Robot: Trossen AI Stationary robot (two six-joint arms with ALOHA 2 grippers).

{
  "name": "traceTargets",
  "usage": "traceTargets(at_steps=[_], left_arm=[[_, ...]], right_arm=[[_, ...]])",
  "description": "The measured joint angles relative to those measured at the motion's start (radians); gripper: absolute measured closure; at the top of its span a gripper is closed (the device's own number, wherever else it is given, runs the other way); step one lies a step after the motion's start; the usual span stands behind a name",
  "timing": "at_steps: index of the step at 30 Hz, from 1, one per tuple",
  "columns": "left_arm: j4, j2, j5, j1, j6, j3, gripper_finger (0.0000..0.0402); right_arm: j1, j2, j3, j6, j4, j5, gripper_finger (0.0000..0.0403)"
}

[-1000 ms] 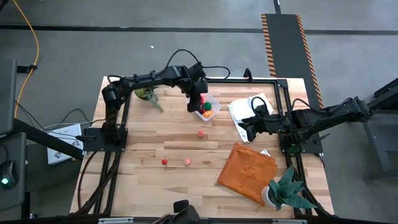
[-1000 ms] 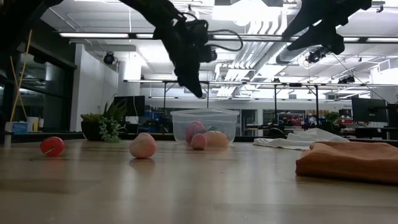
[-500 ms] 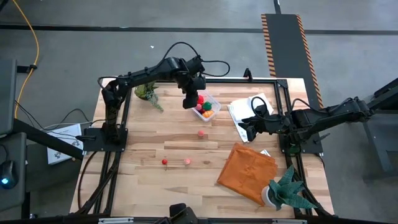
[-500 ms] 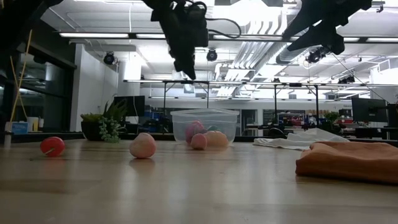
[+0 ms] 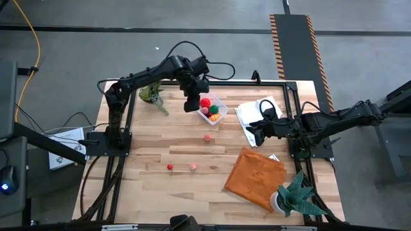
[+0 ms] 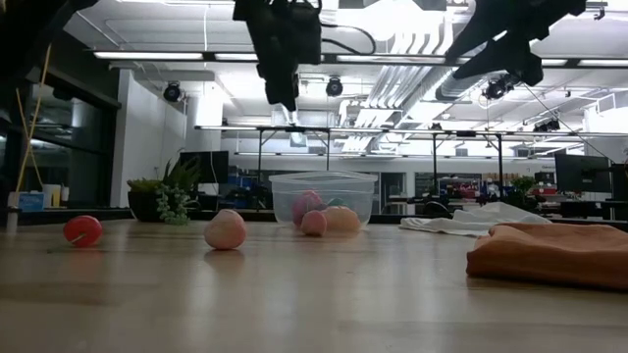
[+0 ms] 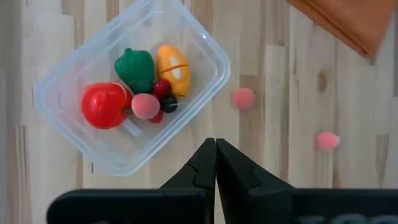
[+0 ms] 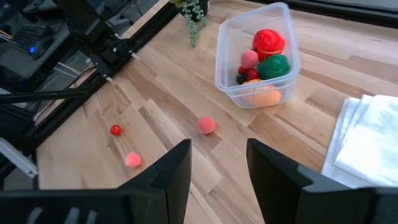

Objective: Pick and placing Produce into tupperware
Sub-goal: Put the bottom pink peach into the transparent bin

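Risen and drawn back off the tupperware [image 5: 212, 110], the left gripper [image 5: 190, 104] hangs clenched and empty just beside it, its produce [image 7: 138, 87] inside, while the right gripper [image 5: 252, 134] waits released, well apart.

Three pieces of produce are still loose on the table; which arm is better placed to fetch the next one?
Left, probably. Its shut tool hangs beside the tupperware, near the pink piece. The right tool sits open by the white cloth, about as near but idle.
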Motion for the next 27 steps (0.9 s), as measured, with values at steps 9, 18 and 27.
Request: traceTargets(at_steps=[9,18,27], left_arm=[[-0.050,-0.125,-0.035,0.000,0.007,0.001,0.0401],[-0.168,-0.307,-0.037,0.000,-0.021,-0.015,0.0401],[-0.214,-0.507,-0.029,0.000,-0.087,-0.171,0.0401]], right_arm=[[0.000,0.000,0.000,-0.008,0.004,-0.007,0.0259],[0.000,0.000,0.000,-0.008,0.005,-0.008,0.0259],[0.000,0.000,0.000,-0.008,0.007,-0.019,0.0259]])
